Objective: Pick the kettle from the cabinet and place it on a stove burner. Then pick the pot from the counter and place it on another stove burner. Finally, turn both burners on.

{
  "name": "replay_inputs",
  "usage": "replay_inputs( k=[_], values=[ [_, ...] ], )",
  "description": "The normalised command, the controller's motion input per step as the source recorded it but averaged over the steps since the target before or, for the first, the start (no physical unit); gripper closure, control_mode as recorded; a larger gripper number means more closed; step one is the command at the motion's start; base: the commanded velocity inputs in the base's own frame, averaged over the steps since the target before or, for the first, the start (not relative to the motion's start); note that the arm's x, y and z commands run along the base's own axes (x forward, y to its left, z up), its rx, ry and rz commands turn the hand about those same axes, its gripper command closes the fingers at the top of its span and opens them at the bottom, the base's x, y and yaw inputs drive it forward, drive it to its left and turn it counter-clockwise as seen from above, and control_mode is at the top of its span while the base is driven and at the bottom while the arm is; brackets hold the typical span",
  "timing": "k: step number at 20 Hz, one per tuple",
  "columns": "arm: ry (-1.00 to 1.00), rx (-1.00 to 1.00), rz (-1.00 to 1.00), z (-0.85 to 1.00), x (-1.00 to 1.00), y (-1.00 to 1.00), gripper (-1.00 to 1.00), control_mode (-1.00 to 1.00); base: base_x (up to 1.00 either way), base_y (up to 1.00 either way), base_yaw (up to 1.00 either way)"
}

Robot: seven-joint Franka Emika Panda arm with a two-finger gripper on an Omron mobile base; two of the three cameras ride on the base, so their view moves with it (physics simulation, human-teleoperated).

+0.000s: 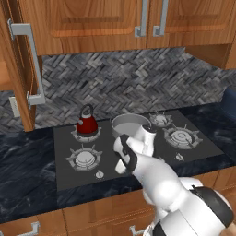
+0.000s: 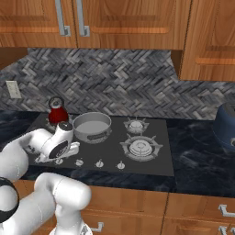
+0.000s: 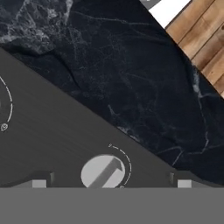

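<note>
The kettle (image 1: pixel 87 122) and the pot (image 1: pixel 130 125) sit on the back left and middle burners, the pot at three o'clock of the kettle, so the jaws, spread wide and empty, hang over a front knob (image 3: pixel 104 171), probably to turn it.

The kettle (image 1: pixel 86 121) stands on the rear left burner (image 1: pixel 86 132), and the pot (image 1: pixel 129 125) sits just beside it at the middle of the cooktop (image 1: pixel 69 177), so the passage between them is narrow. The front left burner (image 1: pixel 84 158) and the two right burners (image 1: pixel 182 136) are bare. The open cabinet door (image 1: pixel 20 69) juts out over the tabletop (image 1: pixel 23 179) at the left. In the hand view, the wide-spread fingers (image 3: pixel 37 182) flank a knob (image 3: pixel 103 171), with bare cooktop around it.
</note>
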Motion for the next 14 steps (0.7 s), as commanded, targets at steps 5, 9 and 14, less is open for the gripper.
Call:
replay_inputs(
  k=[5,9,14],
  values=[
    [0.00,-0.06,-0.29,0.00,0.05,0.51,-1.00,-1.00,0.00,0.00,0.00],
    [0.00,-0.08,-0.13,0.00,0.04,0.44,-1.00,-1.00,0.00,0.00,0.00],
    [0.00,-0.06,-0.09,0.00,0.03,0.56,-1.00,-1.00,0.00,0.00,0.00]
  ],
)
